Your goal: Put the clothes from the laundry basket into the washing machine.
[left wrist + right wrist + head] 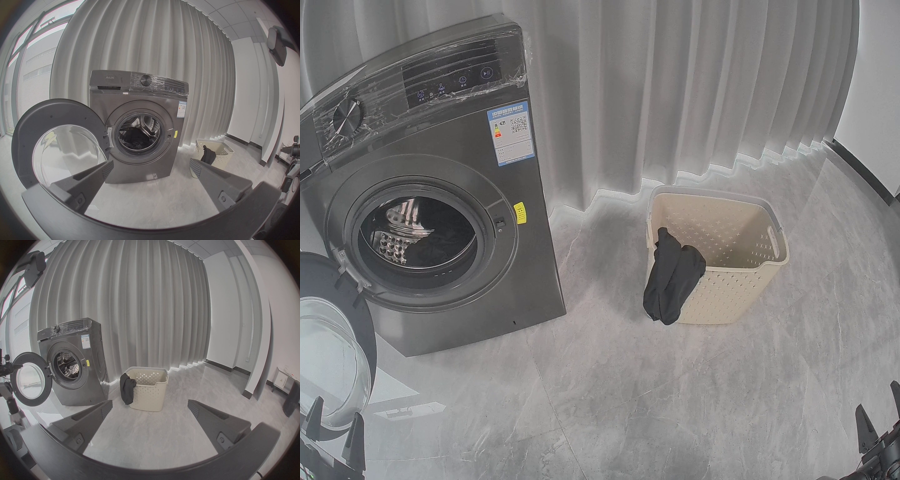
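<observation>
Both arms sit low and well back from the work, left gripper (150, 164) and right gripper (149, 404) each spread wide and holding nothing. One black garment (674, 284) drapes over the basket (737, 294) rim on the side facing the washer (456, 294), whose door (331, 350) is open. The smart play, I'd say, is a deep pinch on the bunched cloth at the rim and a lift clear of the wall before swinging to the drum (419, 240). Hard to read: the dark heap in the drum may be clothes, and the basket's floor is partly hidden.
</observation>
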Robot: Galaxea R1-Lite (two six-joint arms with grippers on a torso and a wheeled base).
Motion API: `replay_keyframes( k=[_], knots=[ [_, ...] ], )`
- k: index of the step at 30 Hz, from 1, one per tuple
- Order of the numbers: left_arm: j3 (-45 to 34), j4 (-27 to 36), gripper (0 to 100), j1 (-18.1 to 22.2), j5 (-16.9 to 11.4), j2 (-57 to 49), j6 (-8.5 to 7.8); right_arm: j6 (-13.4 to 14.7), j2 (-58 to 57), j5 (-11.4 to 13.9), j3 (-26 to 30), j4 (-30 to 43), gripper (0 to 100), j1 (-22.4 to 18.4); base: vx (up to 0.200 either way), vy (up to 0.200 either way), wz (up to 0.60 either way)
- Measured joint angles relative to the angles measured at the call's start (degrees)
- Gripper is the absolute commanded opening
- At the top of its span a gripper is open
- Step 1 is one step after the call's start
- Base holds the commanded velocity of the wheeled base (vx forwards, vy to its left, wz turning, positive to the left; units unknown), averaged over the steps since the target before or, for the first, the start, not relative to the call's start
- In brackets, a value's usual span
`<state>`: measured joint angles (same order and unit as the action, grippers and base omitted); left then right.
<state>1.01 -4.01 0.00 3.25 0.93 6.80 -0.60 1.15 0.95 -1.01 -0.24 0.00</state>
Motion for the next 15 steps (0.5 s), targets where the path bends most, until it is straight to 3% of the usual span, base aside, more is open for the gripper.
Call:
replay_keyframes(
  k=[6,15],
  knots=[
    [0.0,0.0,100,0.0,0.05,0.0,0.11,0.02,0.0,0.02,0.0,0.0,100,0.0,0.0,0.0,0.0],
    [0.0,0.0,100,-0.02,0.2,0.0,0.06,0.0,0.0,0.02,0.0,0.02,100,-0.02,0.0,-0.2,0.0]
  ],
)
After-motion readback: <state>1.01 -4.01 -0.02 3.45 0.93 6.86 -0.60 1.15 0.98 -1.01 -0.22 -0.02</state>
